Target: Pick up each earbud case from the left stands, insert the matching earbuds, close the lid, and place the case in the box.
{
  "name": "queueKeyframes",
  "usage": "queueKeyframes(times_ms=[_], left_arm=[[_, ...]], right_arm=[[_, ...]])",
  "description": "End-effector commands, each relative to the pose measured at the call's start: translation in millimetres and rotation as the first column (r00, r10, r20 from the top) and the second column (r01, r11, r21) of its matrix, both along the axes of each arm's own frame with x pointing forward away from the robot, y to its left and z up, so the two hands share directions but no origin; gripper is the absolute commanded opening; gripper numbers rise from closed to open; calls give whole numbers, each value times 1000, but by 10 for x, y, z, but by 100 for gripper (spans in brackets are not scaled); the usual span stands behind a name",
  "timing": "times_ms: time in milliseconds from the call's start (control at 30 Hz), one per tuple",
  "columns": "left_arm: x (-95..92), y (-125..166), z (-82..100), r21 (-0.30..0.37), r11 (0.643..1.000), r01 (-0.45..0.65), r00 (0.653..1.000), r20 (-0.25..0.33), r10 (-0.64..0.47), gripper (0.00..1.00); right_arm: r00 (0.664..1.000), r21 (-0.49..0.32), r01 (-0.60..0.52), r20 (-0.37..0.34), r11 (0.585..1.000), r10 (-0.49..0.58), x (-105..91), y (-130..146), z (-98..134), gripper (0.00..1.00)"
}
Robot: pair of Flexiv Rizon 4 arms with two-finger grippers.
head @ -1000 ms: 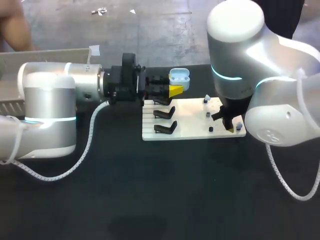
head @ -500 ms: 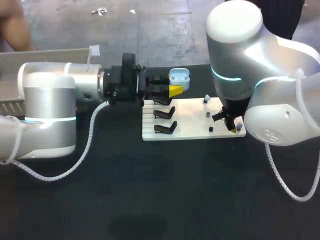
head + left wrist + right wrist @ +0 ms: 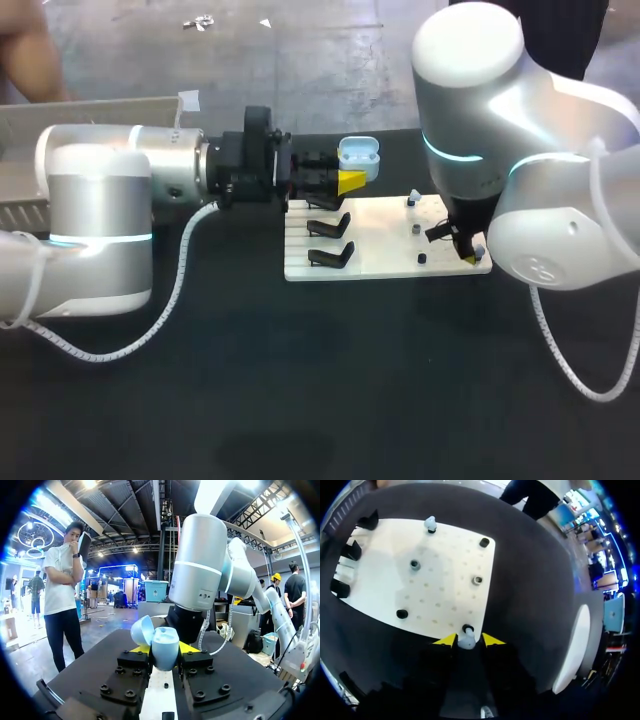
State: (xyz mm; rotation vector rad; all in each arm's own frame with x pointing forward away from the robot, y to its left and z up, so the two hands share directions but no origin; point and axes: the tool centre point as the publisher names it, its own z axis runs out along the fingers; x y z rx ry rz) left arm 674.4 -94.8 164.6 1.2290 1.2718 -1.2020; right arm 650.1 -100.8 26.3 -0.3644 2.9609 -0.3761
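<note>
Left claw [image 3: 165,649]: I am gripping the open earbud case [image 3: 359,155] from both sides, lid raised, beside the stands on the white board [image 3: 445,570].
Right claw [image 3: 469,640]: I am closing on a pale earbud [image 3: 466,642] at the board's corner, still on its black peg.
Risk: the earbud is not yet held in the tips, so I judge that tilting it could be sending it onto the table [image 3: 300,380].

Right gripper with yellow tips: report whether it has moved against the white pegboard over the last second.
Yes, slightly: the right gripper has crept toward the white pegboard's right edge.
</note>
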Motion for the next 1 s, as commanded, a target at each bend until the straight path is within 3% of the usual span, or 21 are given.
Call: queueKeyframes(times_ms=[33, 100, 133, 167, 433, 1000], left_arm=[[-12, 0, -8, -5, 1000, -5, 1000, 4, 5, 0], [-12, 0, -8, -5, 1000, -5, 1000, 4, 5, 0], [-12, 0, -8, -5, 1000, -5, 1000, 4, 5, 0], [-12, 0, -8, -5, 1000, -5, 1000, 4, 5, 0], [-12, 0, -8, -5, 1000, -5, 1000, 4, 5, 0], [-12, 0, -8, -5, 1000, -5, 1000, 4, 5, 0]], right_arm=[[1000, -6, 3, -3, 1000, -3, 30, 27, -5, 25], [1000, -6, 5, -3, 1000, -5, 30, 28, -5, 17], [1000, -6, 6, -3, 1000, -6, 30, 28, -5, 4], [1000, -7, 10, -3, 1000, -10, 29, 29, -3, 0], [1000, -8, 27, -3, 1000, -27, -29, 30, 124, 0], [999, 23, -12, -34, 1000, 13, -255, 253, 856, 0]])
